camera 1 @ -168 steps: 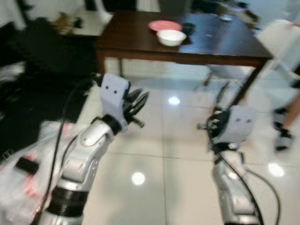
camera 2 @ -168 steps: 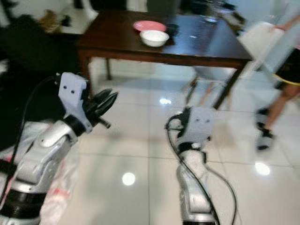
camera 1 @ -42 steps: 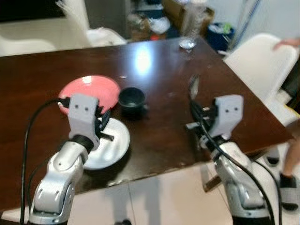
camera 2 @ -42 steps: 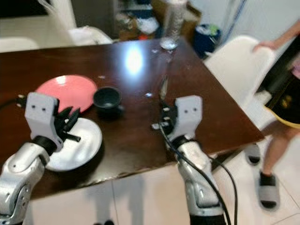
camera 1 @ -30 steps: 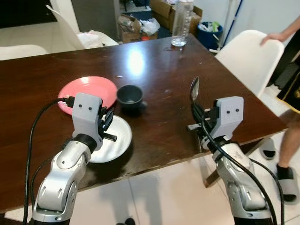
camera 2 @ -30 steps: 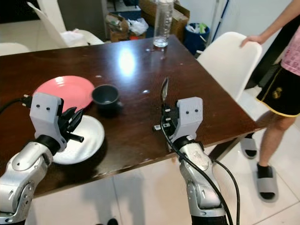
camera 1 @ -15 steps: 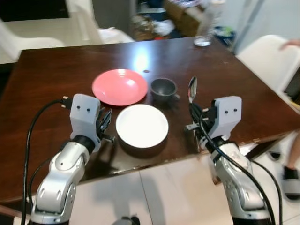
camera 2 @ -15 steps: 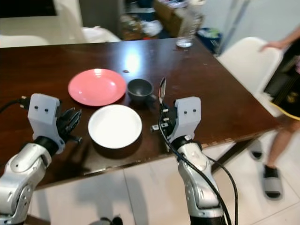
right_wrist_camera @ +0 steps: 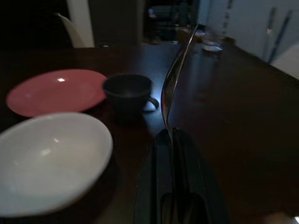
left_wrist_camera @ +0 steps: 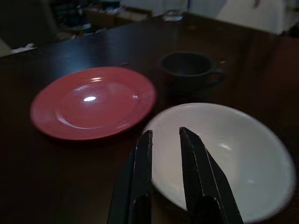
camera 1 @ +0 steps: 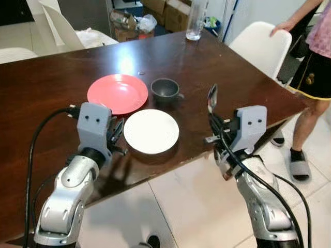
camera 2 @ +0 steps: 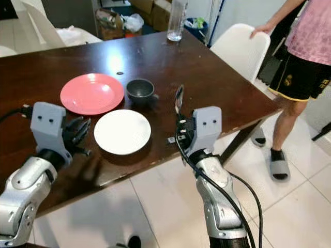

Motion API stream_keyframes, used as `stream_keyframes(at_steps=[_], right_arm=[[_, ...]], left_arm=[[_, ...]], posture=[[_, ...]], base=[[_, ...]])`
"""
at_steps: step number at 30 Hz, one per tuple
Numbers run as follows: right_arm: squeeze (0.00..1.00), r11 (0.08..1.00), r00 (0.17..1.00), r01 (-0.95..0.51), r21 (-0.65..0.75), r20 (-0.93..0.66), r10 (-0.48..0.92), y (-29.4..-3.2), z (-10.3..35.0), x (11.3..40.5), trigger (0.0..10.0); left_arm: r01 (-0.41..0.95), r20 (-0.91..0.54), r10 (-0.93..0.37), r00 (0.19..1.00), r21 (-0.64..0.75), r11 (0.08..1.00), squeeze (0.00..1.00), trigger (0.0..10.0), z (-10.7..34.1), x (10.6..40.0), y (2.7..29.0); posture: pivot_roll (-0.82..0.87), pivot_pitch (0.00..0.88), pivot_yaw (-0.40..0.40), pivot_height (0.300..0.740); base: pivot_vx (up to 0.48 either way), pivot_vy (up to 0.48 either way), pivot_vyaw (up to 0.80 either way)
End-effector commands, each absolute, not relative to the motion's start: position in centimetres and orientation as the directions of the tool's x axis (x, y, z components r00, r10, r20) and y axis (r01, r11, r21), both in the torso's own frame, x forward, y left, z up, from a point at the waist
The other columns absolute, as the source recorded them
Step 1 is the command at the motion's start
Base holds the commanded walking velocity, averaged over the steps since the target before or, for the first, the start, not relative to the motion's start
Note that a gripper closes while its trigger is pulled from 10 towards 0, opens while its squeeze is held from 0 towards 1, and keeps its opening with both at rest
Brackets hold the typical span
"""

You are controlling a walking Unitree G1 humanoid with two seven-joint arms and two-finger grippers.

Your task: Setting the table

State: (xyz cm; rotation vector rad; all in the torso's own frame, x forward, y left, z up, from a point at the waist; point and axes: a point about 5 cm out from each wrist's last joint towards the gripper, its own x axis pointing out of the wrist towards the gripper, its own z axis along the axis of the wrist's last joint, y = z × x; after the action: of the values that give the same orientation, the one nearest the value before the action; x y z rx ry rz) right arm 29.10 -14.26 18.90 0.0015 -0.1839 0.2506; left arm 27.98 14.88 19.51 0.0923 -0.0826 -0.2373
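So the robot's at the near edge of a dark wooden worktop (camera 1: 62,77) with both arms raised. The right tool (camera 1: 213,123) has its 2 black fingers pinched tight on the handle of a metal spoon (camera 1: 211,97), which points forward, away from the robot, with the bowl end foremost, hovering just above the worktop edge to the right of the dishes. The left tool (camera 1: 117,135) hangs low over the worktop just left of the white bowl (camera 1: 151,131); in the left wrist view its fingers (left_wrist_camera: 196,163) are only a narrow gap apart with nothing between them, tips right at the bowl's rim. 3 dishes sit close together: the white bowl nearest the robot, a pink plate (camera 1: 117,93) behind it to the left, and a dark cup (camera 1: 165,88) with a small handle behind it to the right, just beside the plate. A clear bottle (camera 1: 194,20) stands way back at the far edge. A white chair (camera 1: 261,44) is at the right end of the worktop, and a person (camera 2: 302,51) in a pink top and black shorts stands there with a hand (camera 2: 264,28) on the chair back.
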Motion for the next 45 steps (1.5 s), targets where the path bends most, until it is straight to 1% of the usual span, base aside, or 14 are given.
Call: stream_keyframes(at_steps=[1, 5, 12, 45], right_arm=[[0.0, 0.97, 0.954, -0.24, -0.023, 0.181, 0.24, -14.46, 18.9, 29.04, 10.0], [0.0, 0.97, 0.953, -0.241, -0.022, 0.181, 0.241, -14.4, 18.9, 29.05, 10.0], [0.0, 0.97, 0.953, -0.24, -0.023, 0.183, 0.24, -14.36, 18.89, 29.07, 10.0], [0.0, 0.971, 0.954, -0.24, -0.021, 0.181, 0.24, -14.29, 18.88, 29.03, 10.0]], left_arm=[[0.232, 0.059, -0.239, 0.969, 0.107, 0.967, 0.0, 10.0, 19.13, 27.79, 14.95], [0.24, 0.063, -0.247, 0.967, 0.097, 0.966, 0.0, 10.0, 19.15, 27.75, 14.86], [0.256, 0.062, -0.262, 0.963, 0.093, 0.962, 0.0, 10.0, 19.06, 27.64, 14.61], [0.252, 0.048, -0.258, 0.965, 0.108, 0.962, 0.0, 10.0, 18.81, 27.63, 14.58]], posture=[[-0.01, 0.071, 0.064, 0.74], [0.0, 0.072, 0.064, 0.74], [0.0, 0.071, 0.065, 0.74], [-0.01, 0.076, 0.063, 0.74]], base=[[0.0, -0.439, 0.0], [0.0, -0.439, 0.0], [0.0, 0.0, 0.0], [0.0, 0.0, 0.0]])
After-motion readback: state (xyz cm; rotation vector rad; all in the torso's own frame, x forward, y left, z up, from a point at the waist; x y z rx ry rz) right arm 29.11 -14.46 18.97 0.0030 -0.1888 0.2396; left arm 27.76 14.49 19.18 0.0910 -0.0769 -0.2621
